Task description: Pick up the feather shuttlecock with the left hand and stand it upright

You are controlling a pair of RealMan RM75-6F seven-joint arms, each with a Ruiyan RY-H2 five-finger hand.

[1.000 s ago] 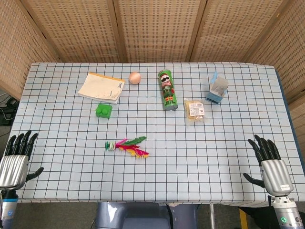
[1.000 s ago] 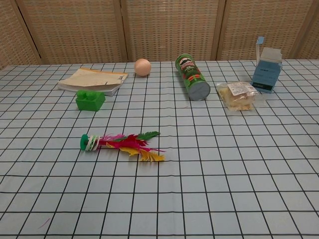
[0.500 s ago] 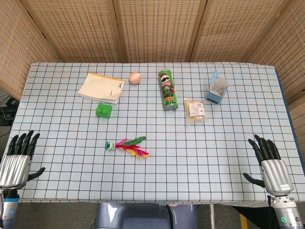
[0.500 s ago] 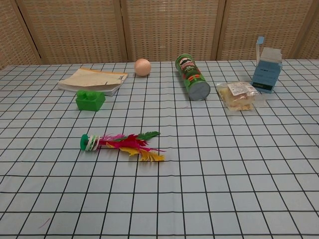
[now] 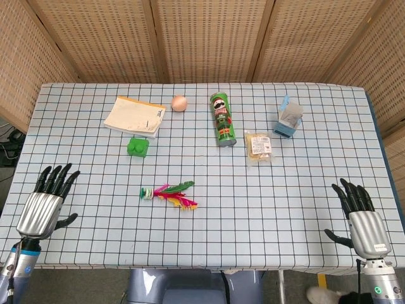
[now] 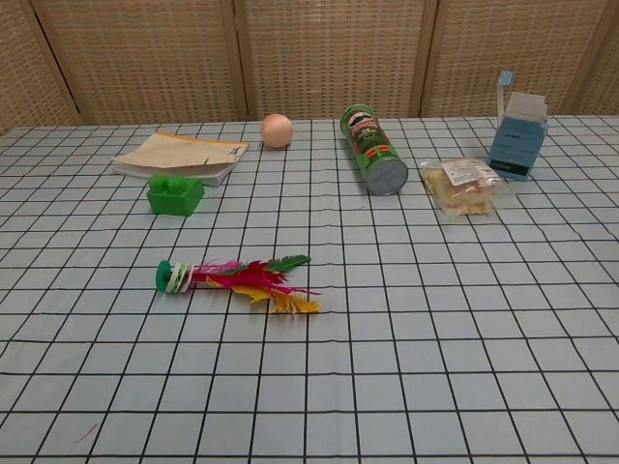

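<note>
The feather shuttlecock (image 5: pixel 168 192) (image 6: pixel 238 277) lies flat on the checked tablecloth, its green base to the left and its pink, green and yellow feathers fanned to the right. My left hand (image 5: pixel 45 201) hovers over the table's left front part, fingers spread and holding nothing, well left of the shuttlecock. Over the table's right front part, my right hand (image 5: pixel 361 215) is also spread and holds nothing. Neither hand appears in the chest view.
A notebook (image 5: pixel 135 116), a green block (image 5: pixel 137 146), an orange ball (image 5: pixel 180 102), a toppled green chips can (image 5: pixel 221 119), a snack packet (image 5: pixel 259 145) and a blue carton (image 5: pixel 288 118) lie across the far half. Wicker screens stand behind.
My left hand has moved right and forward, from the table's left edge toward the shuttlecock. The right hand and all the objects have stayed put.
</note>
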